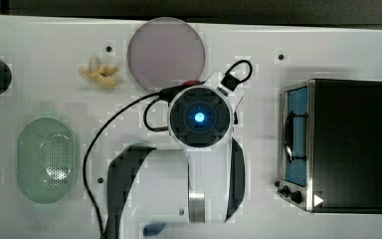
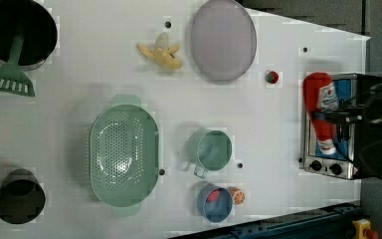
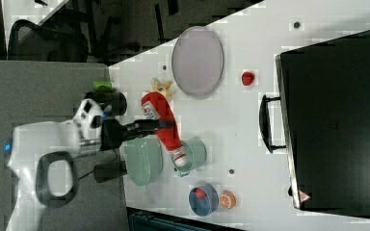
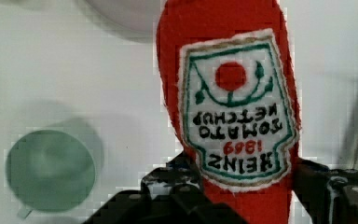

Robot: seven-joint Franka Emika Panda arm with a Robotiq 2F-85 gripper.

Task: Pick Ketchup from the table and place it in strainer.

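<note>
Hand (image 3: 166, 126) clamped on ketchup (image 3: 164, 122), aloft | carry toward strainer (image 2: 124, 155) | clear the mug (image 2: 211, 149); you release low over the basin.

Robot lab, white tabletop (image 2: 278, 129), toy kitchenware, office chair (image 3: 43, 41)

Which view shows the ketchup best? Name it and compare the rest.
The right view: the whole ketchup shows, clamped in the gripper above the table. The wrist view gives only its label close up. The left view has it in front of the toaster oven.
</note>
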